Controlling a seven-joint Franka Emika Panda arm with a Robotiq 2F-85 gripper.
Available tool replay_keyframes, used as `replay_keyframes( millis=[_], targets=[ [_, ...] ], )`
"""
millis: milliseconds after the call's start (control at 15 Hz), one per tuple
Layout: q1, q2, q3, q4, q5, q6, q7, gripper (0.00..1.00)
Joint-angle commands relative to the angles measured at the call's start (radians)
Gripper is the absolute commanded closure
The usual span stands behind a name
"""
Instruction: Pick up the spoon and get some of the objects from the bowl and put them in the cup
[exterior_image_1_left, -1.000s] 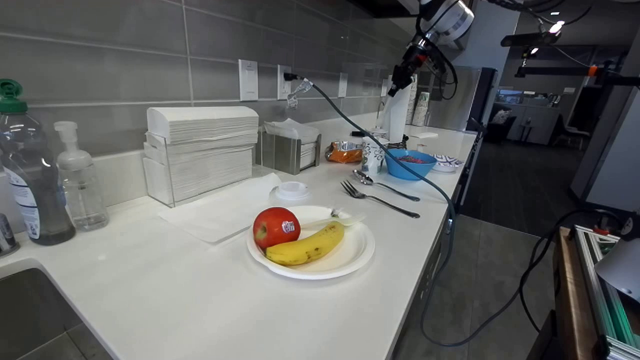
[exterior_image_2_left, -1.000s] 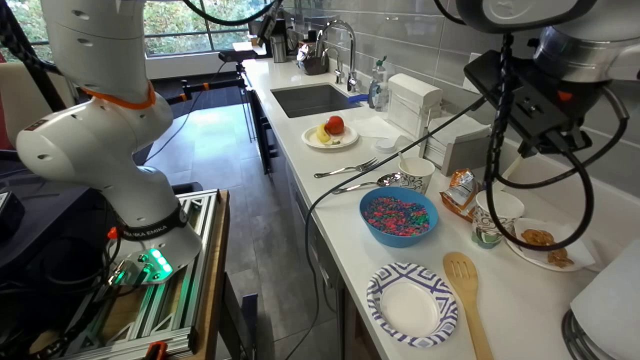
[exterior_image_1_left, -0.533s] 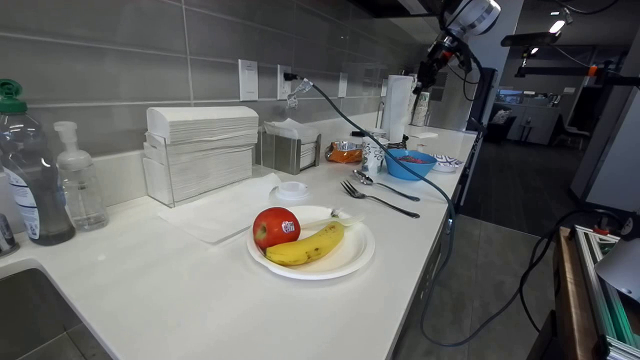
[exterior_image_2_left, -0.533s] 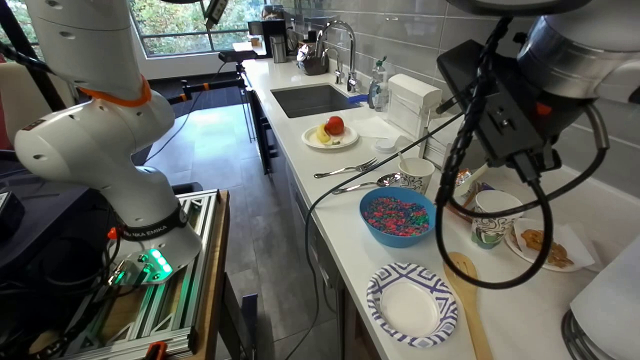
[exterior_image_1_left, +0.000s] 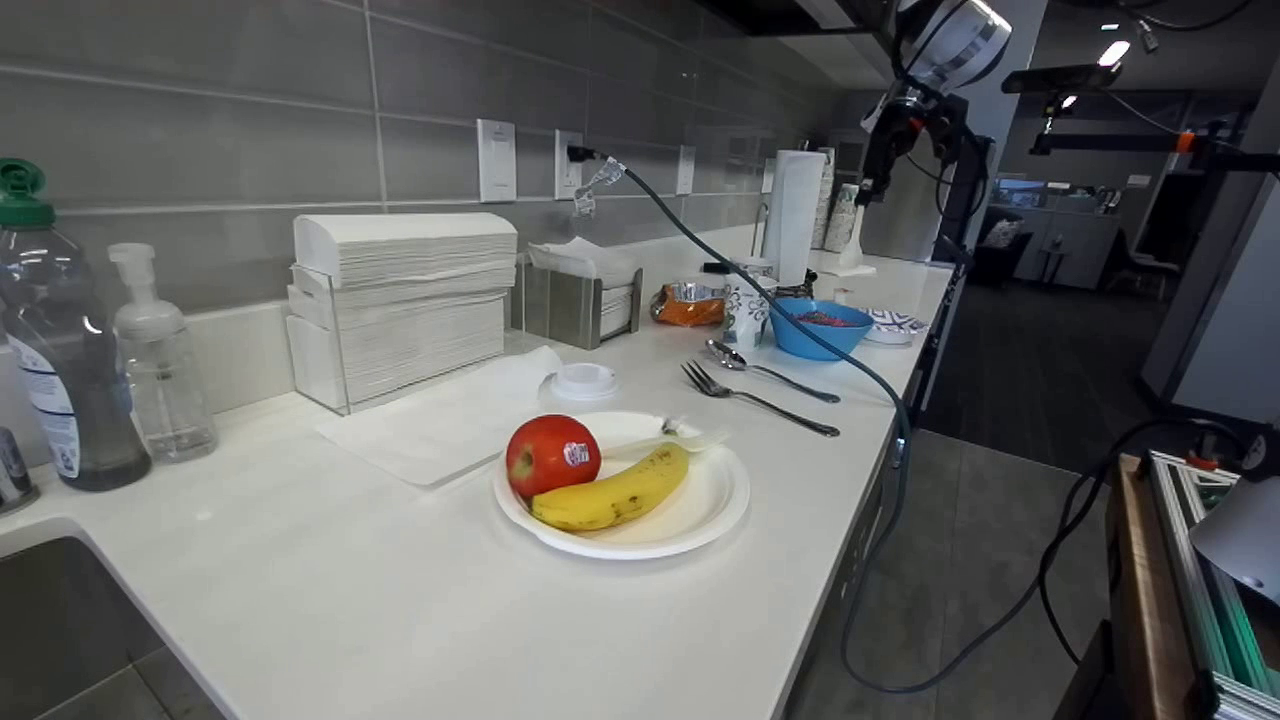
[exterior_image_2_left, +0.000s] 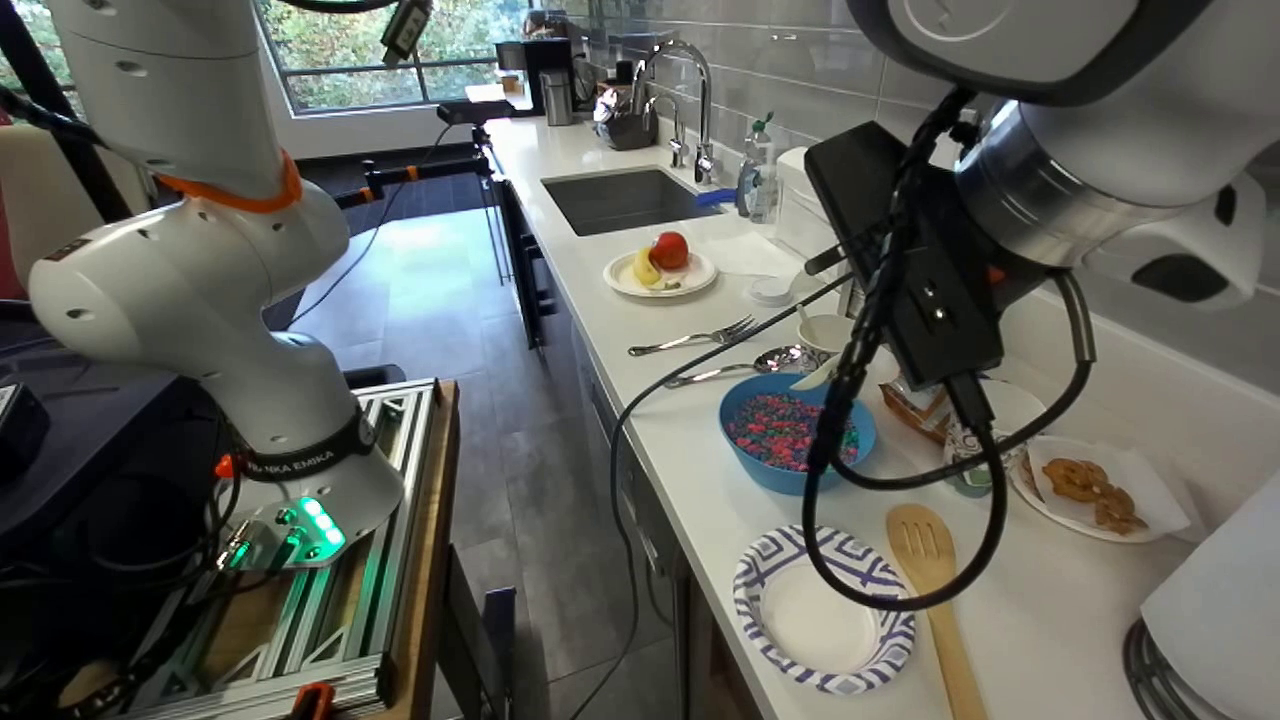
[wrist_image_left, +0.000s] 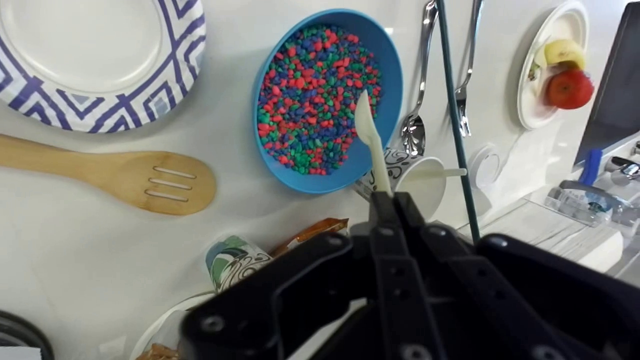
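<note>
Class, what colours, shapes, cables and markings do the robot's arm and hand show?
White, rounded arm with an orange band, a black band marked FRANKA EMIKA, green lights and a silver wrist collar; black braided cable; black hand with slim, linked fingers.

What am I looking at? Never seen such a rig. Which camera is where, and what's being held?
A white jointed robot arm carries a black two-fingered claw. Both exterior views come from cameras standing apart from the arm; the wrist view comes from a camera mounted near the claw.

The claw grips a slim pale plastic spoon, which hangs clear of the round bright blue bowl of red, green and blue granules.

Near the bowl on the white countertop are a white paper cup with dark swirls, a shiny metal spoon, a shiny metal fork, a flat slotted wooden spatula and a round white dish with a purple-patterned rim. Farther along, a round white plate holds a red apple and a yellow banana.
</note>
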Motion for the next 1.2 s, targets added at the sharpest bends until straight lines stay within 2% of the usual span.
replay_keyframes(
  millis=[0, 200, 800, 1133],
  targets=[
    [0.043, 0.018, -0.035, 0.012, -0.034, 0.041, -0.005, 0.99],
    [0.064, 0.037, -0.038, 0.006, -0.056, 0.097, -0.004, 0.99],
    [0.089, 0.114, -0.027, 0.002, -0.132, 0.102, 0.010, 0.99],
    [0.100, 0.142, -0.011, 0.003, -0.120, 0.105, 0.026, 0.99]
  ],
)
